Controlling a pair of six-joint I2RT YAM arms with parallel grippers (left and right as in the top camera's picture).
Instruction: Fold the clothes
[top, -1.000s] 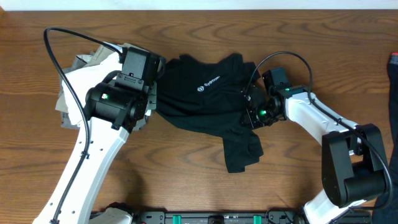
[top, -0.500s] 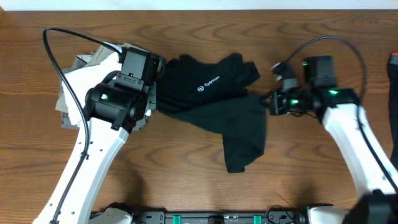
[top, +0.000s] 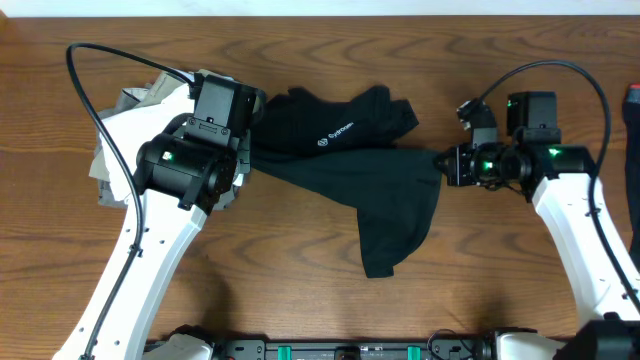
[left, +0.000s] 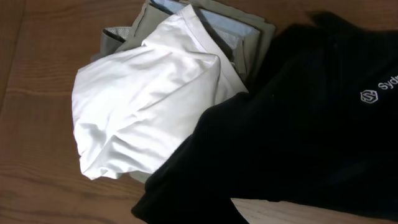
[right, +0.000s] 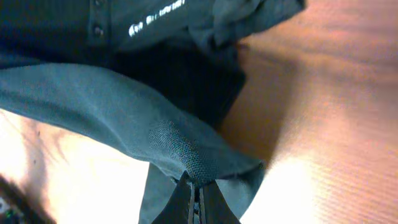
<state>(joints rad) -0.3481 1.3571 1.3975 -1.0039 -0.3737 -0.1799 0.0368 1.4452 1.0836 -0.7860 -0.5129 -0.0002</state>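
A black shirt (top: 340, 165) with a small white chest logo lies mid-table, one edge stretched taut between both arms. My right gripper (top: 440, 163) is shut on a pinch of that edge, and in the right wrist view the fabric (right: 93, 99) bunches over the closed fingertips (right: 194, 202). My left gripper (top: 243, 165) sits under its wrist at the shirt's left end. Its fingers are hidden by black cloth (left: 298, 143), which runs tight from them. A white garment (left: 143, 99) and an olive-grey one (left: 249, 31) are piled at the left.
The pile of other clothes (top: 125, 130) sits partly under the left arm. A dark object (top: 633, 110) shows at the table's right edge. Bare wood (top: 300, 290) lies in front of the shirt.
My right gripper has pulled the shirt's edge to the right, away from the left arm, spreading and tightening the fabric. The left arm has stayed in place.
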